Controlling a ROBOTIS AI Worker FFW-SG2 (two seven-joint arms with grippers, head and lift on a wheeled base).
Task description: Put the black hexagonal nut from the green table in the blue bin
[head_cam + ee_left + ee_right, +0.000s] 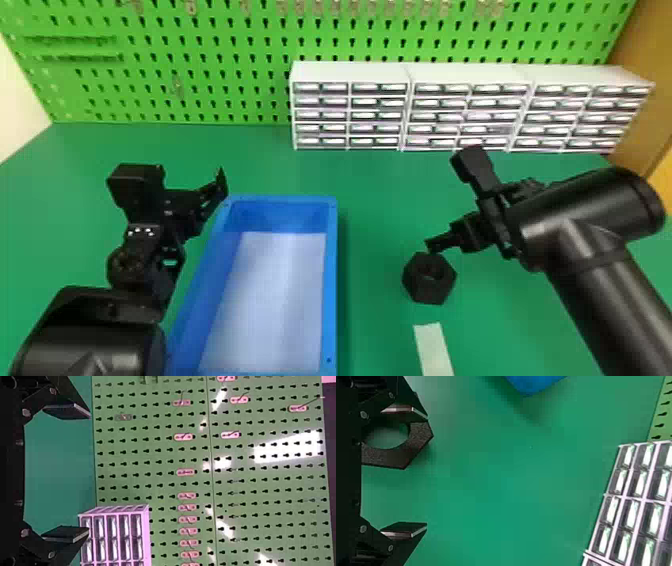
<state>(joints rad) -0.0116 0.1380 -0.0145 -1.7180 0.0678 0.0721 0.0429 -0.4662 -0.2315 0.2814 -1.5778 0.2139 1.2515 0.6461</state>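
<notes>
Right gripper [426, 471] spread and empty, shift sideways to centre over the nut [419, 440] near one finger [404, 413], then lower straight before squeezing.

The green worktop [380, 200] bears white drawer cabinets [350, 115] along its far edge; nearer lie a rectangular blue plastic bin [330, 280], black hexagonal nut [425, 293] and flat whitish strip [434, 350].

The black hexagonal nut [429, 291], thick-walled with a round bore, lay flat on the green table [372, 200], bore upward, to the right of the blue bin [330, 280] and apart from it. The bin, rectangular, open-topped and pale-floored, stood upright.
</notes>
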